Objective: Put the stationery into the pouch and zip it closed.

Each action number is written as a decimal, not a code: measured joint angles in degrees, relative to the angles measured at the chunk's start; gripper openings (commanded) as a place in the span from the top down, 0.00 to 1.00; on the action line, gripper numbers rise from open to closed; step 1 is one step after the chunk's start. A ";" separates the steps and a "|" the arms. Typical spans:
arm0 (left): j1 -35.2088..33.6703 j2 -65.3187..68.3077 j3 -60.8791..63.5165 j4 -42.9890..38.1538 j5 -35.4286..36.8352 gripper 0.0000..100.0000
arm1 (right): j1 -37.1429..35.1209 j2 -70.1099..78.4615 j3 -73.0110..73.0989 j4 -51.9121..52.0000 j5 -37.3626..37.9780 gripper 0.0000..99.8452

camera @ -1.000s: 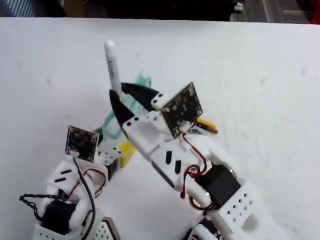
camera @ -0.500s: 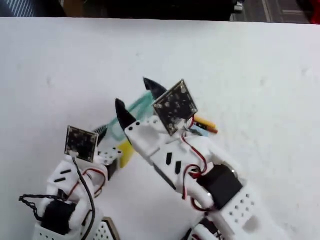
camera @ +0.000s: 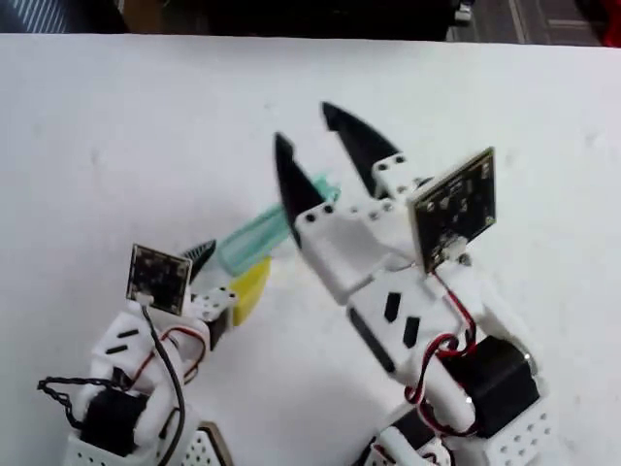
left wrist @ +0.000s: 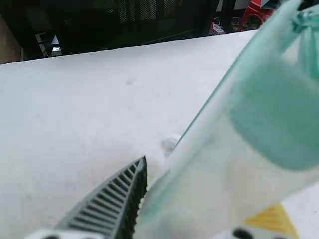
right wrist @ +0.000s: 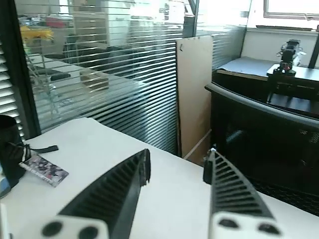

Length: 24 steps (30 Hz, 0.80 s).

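A translucent teal pouch (camera: 254,238) lies on the white table (camera: 505,87) between the two arms. My left gripper (camera: 219,268) holds its near end, and the left wrist view shows the pouch (left wrist: 259,129) lying against the ribbed black finger (left wrist: 119,204). A yellow part (camera: 248,287) sits beside that grip. My right gripper (camera: 304,124) stands open above the far end of the pouch with nothing between its black fingers (camera: 289,184). In its own wrist view the right gripper (right wrist: 174,174) is raised and faces the room.
The table's far edge runs along the top of the high view, with dark room behind it. White table surface stretches to the left and right of the arms. A black cup (right wrist: 7,154) and a small card (right wrist: 44,170) rest on the table.
A second ago my right gripper held a white pen upright over the pouch. It has since let go, opened wide and swung up and to the right. The left arm stayed still.
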 measured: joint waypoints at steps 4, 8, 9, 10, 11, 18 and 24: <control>-0.18 0.00 0.00 0.00 0.00 0.89 | 6.68 0.00 0.00 1.58 0.00 0.83; -0.26 0.53 0.00 0.00 0.00 0.92 | 14.59 1.41 0.00 5.80 0.00 0.83; -0.26 0.62 0.00 0.00 0.00 0.92 | 16.35 2.90 0.00 7.21 0.00 0.83; -0.26 0.62 0.00 0.00 0.00 0.92 | 17.85 4.92 -0.09 8.70 0.00 0.83; -0.26 0.62 0.00 0.00 0.00 0.92 | 19.08 7.82 -0.09 10.46 0.18 0.83; -0.88 0.62 0.00 0.00 0.00 0.92 | 20.31 29.01 0.00 20.48 15.30 0.83; -5.98 0.70 0.09 -0.79 0.35 0.92 | 19.43 42.64 0.00 21.71 25.67 0.83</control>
